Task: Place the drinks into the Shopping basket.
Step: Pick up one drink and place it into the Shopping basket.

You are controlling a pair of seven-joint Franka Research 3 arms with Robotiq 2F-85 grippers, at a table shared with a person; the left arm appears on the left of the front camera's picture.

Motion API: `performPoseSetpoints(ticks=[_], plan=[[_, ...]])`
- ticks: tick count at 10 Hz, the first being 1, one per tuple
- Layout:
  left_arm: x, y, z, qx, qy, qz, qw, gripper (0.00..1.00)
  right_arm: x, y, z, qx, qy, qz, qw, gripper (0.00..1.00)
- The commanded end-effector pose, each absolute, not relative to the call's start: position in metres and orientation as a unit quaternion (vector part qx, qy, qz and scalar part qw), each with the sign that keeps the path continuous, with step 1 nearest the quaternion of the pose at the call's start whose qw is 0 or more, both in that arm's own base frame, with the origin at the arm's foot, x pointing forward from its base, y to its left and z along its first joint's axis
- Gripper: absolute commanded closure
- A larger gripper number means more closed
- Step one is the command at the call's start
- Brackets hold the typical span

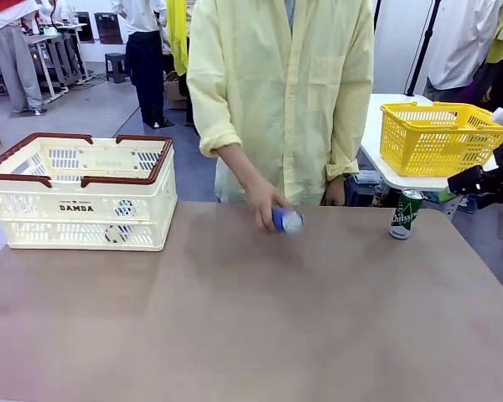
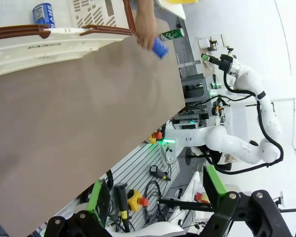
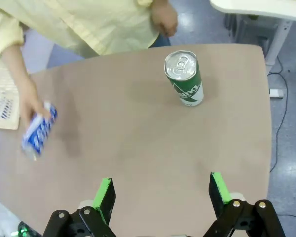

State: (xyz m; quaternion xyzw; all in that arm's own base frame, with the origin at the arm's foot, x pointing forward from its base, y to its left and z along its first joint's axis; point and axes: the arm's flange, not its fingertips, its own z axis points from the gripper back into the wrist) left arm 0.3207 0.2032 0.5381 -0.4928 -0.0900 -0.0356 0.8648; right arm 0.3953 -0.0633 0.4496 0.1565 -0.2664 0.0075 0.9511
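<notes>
- Two cans out on the table (image 1: 235, 318): green can (image 1: 405, 214) upright near the far right edge, blue can (image 1: 287, 221) tilted in a person's hand (image 1: 262, 201) at far middle, probably being set down within reach.
- A third can (image 2: 43, 14) inside the basket (image 1: 84, 205) at far left, a sign of a job partly done.
- Wide apart and empty, the right claw (image 3: 162, 190), aimed at the green can, likely lined up to take it.
- Likewise apart and empty, the left claw (image 2: 157, 195), off the table's side, idle.
</notes>
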Motion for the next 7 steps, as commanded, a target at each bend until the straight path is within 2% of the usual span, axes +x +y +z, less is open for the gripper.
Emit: performPoseSetpoints(ticks=[1,2,4,7], plan=[[0.319,0.203,0.539,-0.487,-0.087,-0.031,0.868,0.0,0.396,-0.06,0.451,0.142,-0.274,0.017,0.951,0.0],[0.319,0.203,0.539,-0.487,-0.087,-0.031,0.868,0.0,0.404,-0.06,0.444,0.093,-0.25,0.03,0.963,0.0],[0.319,0.203,0.539,-0.487,-0.087,-0.031,0.868,0.0,0.445,-0.051,0.464,0.025,-0.214,0.053,0.975,0.0],[0.319,0.203,0.539,-0.487,-0.087,-0.031,0.868,0.0,0.53,-0.038,0.465,0.01,-0.132,0.03,0.991,0.0]])
